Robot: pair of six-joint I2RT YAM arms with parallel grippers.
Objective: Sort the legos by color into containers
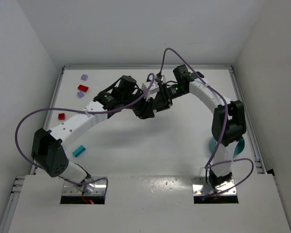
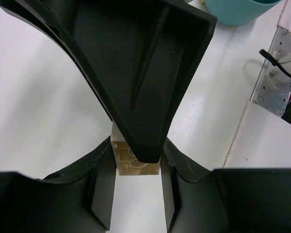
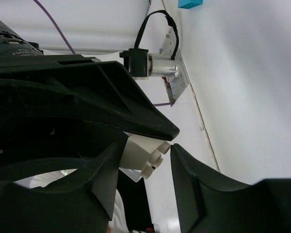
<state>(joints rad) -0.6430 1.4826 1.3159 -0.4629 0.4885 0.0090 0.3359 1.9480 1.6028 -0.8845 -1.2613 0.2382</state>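
A beige lego (image 2: pixel 131 164) is pinched between the fingers of my left gripper (image 2: pixel 137 162), above the middle of the table. My right gripper (image 3: pixel 145 150) meets it head-on. Its jaws bracket the same beige lego (image 3: pixel 141 154), one finger against its side and the other touching a stud. A right finger (image 2: pixel 140 73) overlaps the brick in the left wrist view. From above, the left gripper (image 1: pixel 141 110) and the right gripper (image 1: pixel 157 101) meet, and the brick is hidden. The teal container (image 1: pixel 239 148) sits half behind the right arm.
Loose legos lie at the far left: a red one (image 1: pixel 83 88), another red one (image 1: pixel 61 116), a cyan one (image 1: pixel 78 151) and two lilac ones (image 1: pixel 84 77). The teal dish's rim (image 2: pixel 237 12) shows at the top of the left wrist view.
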